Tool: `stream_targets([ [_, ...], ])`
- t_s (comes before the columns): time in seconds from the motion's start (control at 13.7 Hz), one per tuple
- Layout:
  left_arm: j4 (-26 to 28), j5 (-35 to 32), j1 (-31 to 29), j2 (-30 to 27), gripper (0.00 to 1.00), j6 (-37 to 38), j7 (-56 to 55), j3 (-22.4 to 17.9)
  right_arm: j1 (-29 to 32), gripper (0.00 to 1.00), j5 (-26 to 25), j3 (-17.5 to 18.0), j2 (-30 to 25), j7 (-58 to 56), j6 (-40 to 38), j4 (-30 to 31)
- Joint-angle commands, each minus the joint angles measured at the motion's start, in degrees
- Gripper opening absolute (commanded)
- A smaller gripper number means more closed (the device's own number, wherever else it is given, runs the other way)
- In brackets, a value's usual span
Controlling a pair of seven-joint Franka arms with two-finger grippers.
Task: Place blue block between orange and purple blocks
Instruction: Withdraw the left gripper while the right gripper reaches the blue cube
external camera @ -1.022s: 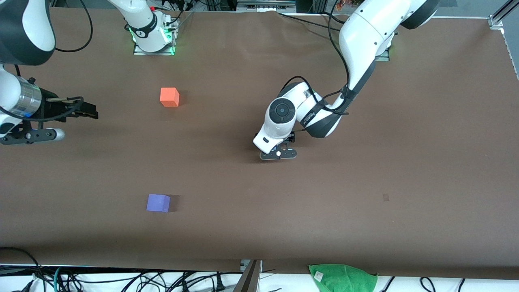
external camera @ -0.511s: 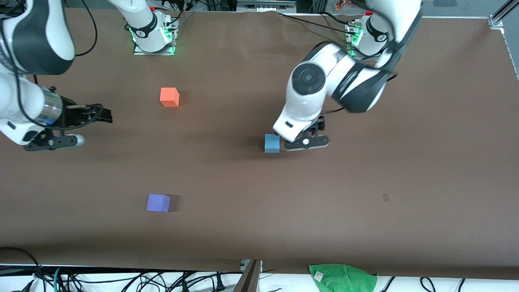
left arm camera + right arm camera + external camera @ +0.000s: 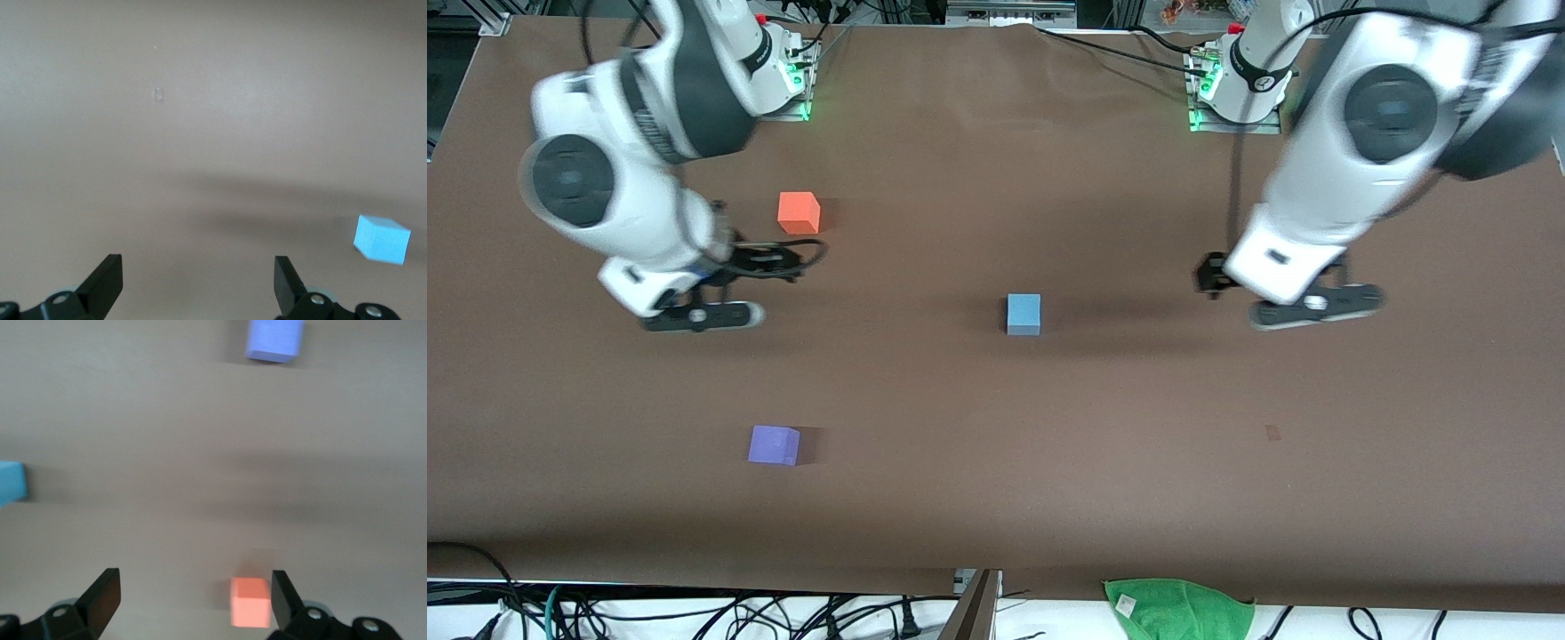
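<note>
Left gripper [image 3: 197, 283] hangs over bare brown surface [image 3: 1120, 462] toward the left arm's end, its fingers [image 3: 107, 280] spread wide with nothing between them; in the front view this gripper [image 3: 1303, 298] sits under its white wrist housing. Blue block [image 3: 1024, 314] rests on the surface apart from that gripper, toward the middle of the surface, and appears in the left wrist view [image 3: 381, 239] off to one side of the open fingers, untouched. Right gripper [image 3: 193, 600] hangs over the surface toward the right arm's end, likewise fully open and empty; in the front view it [image 3: 707, 307] lies just beside the orange block [image 3: 799, 212], which stands slightly farther from the front camera than the gripper's shadowed spot. In the right wrist view the orange block [image 3: 251, 601] shows close to one finger [image 3: 283, 597], though whether they touch cannot be told. Purple block [image 3: 774, 444] sits nearer the front camera than the orange block, well apart from both grippers, and appears at the edge of the right wrist view [image 3: 274, 340]. Blue block [image 3: 12, 482] lies off the line joining the orange and purple blocks, toward the left arm's end. Green cloth [image 3: 1181, 608] lies past the surface's edge nearest the front camera.
</note>
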State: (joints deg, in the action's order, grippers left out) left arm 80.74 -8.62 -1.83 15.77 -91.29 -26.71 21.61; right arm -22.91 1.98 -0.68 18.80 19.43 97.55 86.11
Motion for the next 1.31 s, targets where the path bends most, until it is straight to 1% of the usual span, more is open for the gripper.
stream_targets([
  [0.0, 1.3, 3.5, -5.8, -4.4, 1.00, 3.9, 10.3, 0.3, -4.7, 1.00, 1.4, -0.5, 3.1, 5.6, 4.8, -1.1],
  [0.07, 1.2, 3.4, -6.5, -4.5, 1.00, 5.7, 12.2, 0.1, -6.2, 1.00, 2.7, -0.5, 4.3, 7.8, 7.5, -1.1],
  [0.15, -1.2, 4.0, -8.3, -4.5, 1.00, 7.8, 16.1, -0.3, -7.7, 1.00, 3.6, -0.5, 5.7, 10.4, 10.3, -1.1],
  [0.22, -2.0, 5.3, -10.2, -5.0, 1.00, 8.1, 21.9, -1.0, -9.5, 1.00, 3.9, -0.5, 7.2, 13.4, 13.3, -1.1],
  [0.29, -1.1, 6.0, -10.3, -6.1, 1.00, 8.1, 25.8, -2.3, -11.4, 1.00, 3.9, -0.5, 8.7, 16.1, 16.2, -1.2],
  [0.37, -0.2, 6.2, -9.9, -7.0, 1.00, 8.1, 27.6, -4.5, -13.5, 1.00, 3.8, -0.5, 10.4, 18.6, 19.2, -1.2],
  [0.44, 2.1, 6.5, -6.8, -9.2, 1.00, 7.9, 28.8, -8.4, -15.2, 1.00, 3.7, -0.5, 12.1, 20.3, 22.7, -1.3],
  [0.51, 5.1, 6.5, -1.6, -11.3, 1.00, 5.9, 31.3, -14.3, -17.0, 1.00, 3.6, -0.5, 14.1, 21.1, 26.4, -1.3],
  [0.58, 9.0, 6.6, 1.5, -13.2, 1.00, 2.2, 36.0, -18.1, -18.5, 1.00, 3.5, -0.5, 15.9, 21.4, 29.7, -1.4],
  [0.66, 14.0, 6.6, 1.9, -16.3, 1.00, -2.8, 38.0, -18.8, -19.7, 1.00, 3.4, -0.5, 17.5, 21.4, 32.5, -1.4],
  [0.73, 19.0, 6.6, 1.9, -19.6, 1.00, -8.2, 37.0, -18.9, -20.5, 1.00, 3.3, -0.6, 18.7, 21.4, 34.1, -1.3],
  [0.8, 21.8, 6.6, 1.7, -22.0, 1.00, -11.0, 35.3, -19.0, -21.5, 0.99, 3.2, -0.6, 19.8, 21.8, 34.7, -1.4],
  [0.88, 21.7, 6.6, 1.7, -21.3, 1.00, -11.2, 33.1, -19.0, -22.6, 0.99, 3.0, -0.8, 20.7, 24.3, 35.3, -1.4],
  [1.02, 21.3, 7.4, 0.1, -20.0, 1.00, -11.1, 32.3, -18.9, -24.1, 0.99, 0.4, -0.8, 22.1, 30.0, 38.2, -1.4],
  [1.17, 20.4, 9.5, -0.8, -19.8, 1.00, -8.8, 32.1, -18.5, -25.6, 0.99, -0.7, -0.9, 23.5, 32.4, 39.4, -1.5],
  [1.24, 19.5, 9.5, -0.7, -19.3, 1.00, -7.8, 32.1, -18.5, -26.3, 0.99, -0.9, -0.9, 24.1, 32.5, 39.6, -1.5],
])
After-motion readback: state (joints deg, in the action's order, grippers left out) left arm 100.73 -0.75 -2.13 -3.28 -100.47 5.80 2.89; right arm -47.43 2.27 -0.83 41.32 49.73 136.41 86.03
